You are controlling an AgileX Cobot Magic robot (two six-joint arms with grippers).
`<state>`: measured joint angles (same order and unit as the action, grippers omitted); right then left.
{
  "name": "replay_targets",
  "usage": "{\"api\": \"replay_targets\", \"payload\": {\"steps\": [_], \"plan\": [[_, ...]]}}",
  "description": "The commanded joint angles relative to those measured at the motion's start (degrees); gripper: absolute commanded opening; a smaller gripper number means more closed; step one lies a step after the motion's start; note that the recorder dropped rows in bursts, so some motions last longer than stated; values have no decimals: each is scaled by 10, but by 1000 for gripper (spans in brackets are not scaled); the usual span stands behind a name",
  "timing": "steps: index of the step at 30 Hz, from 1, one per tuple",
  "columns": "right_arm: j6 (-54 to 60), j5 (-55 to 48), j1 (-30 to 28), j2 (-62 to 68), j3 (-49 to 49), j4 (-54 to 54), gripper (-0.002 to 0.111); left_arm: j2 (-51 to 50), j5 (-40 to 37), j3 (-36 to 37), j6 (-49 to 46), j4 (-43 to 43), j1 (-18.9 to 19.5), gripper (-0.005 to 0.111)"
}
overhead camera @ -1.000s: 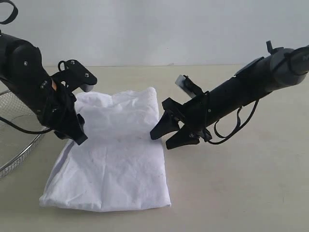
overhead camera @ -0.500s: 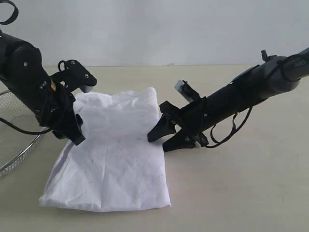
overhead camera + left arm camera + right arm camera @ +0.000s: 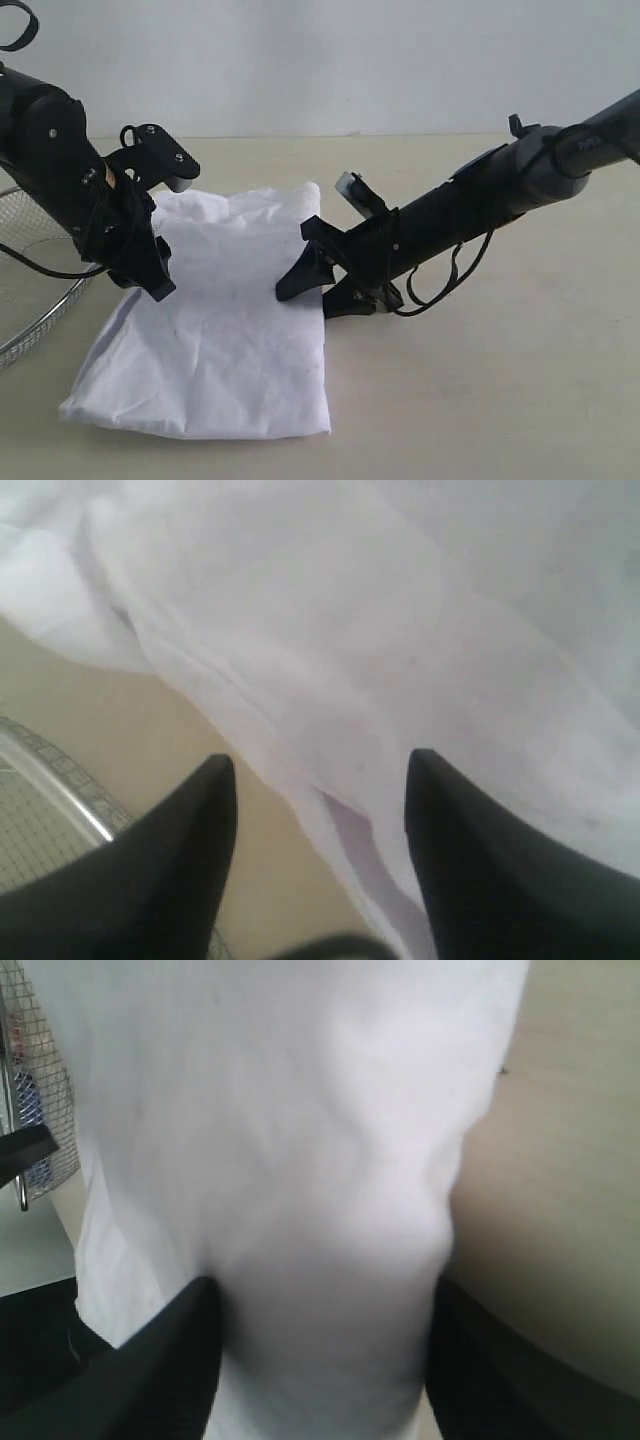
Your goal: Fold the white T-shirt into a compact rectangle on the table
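You are looking at a wire basket (image 3: 28,245) sitting left of the shirt, cropped by the frame, its contents too blurred to tell. The white T-shirt (image 3: 230,330) is lying folded on the table (image 3: 480,380), its long axis running far to near, the near end slanting left. The left gripper (image 3: 315,770) is spreading its fingers astride the shirt's left edge; the right gripper (image 3: 304,303) is standing spread around fabric at the right edge.

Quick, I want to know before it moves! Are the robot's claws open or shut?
Left gripper: open, holding nothing, at the white T-shirt's edge.
Right gripper: open, jaws over the white T-shirt, holding nothing.
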<state>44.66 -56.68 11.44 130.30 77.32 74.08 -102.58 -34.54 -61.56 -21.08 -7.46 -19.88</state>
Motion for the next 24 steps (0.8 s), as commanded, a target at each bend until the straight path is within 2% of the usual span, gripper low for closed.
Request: {"api": "replay_targets", "payload": {"steps": [1,7,12,18,24], "plan": [[11,14,13,5,0,1,54,-1,0,2,6,-1,-1,47],[11,22,17,5,0,1,54,-11,-4,2,6,-1,-1,45],[11,25,17,5,0,1,53,-61,-13,2,6,-1,-1,44],[11,25,17,5,0,2,41,-83,13,2,6,1,-1,44],[11,31,17,5,0,4,41,-87,17,2,4,-1,-1,44]]}}
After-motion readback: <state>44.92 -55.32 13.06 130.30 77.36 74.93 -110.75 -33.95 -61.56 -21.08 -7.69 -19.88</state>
